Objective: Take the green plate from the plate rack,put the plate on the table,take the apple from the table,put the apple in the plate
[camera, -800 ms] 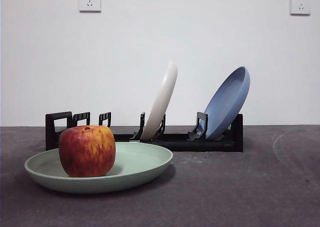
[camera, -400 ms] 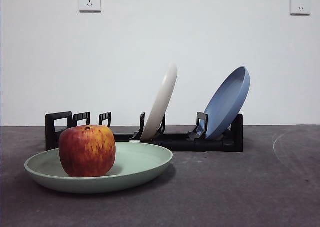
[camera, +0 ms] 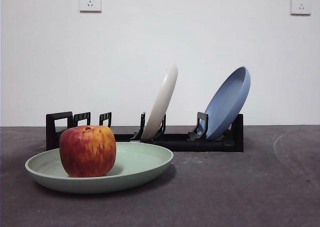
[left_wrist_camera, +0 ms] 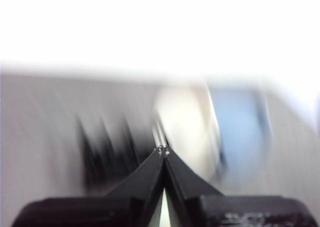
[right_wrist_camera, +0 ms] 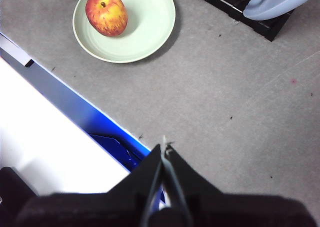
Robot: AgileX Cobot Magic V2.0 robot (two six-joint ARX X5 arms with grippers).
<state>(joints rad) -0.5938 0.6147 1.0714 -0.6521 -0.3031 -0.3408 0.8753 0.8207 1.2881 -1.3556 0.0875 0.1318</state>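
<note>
Both end effectors closed, empty; apple sits in green plate.

Matte green plate; mottled table.

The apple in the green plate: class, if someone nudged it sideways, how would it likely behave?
The apple looks blocky and sits upright on a broad base, so it would probably slide or rock rather than roll freely. The plate's raised rim would likely stop it. Its skin looks smooth, so it may slip on the matte plate.
</note>
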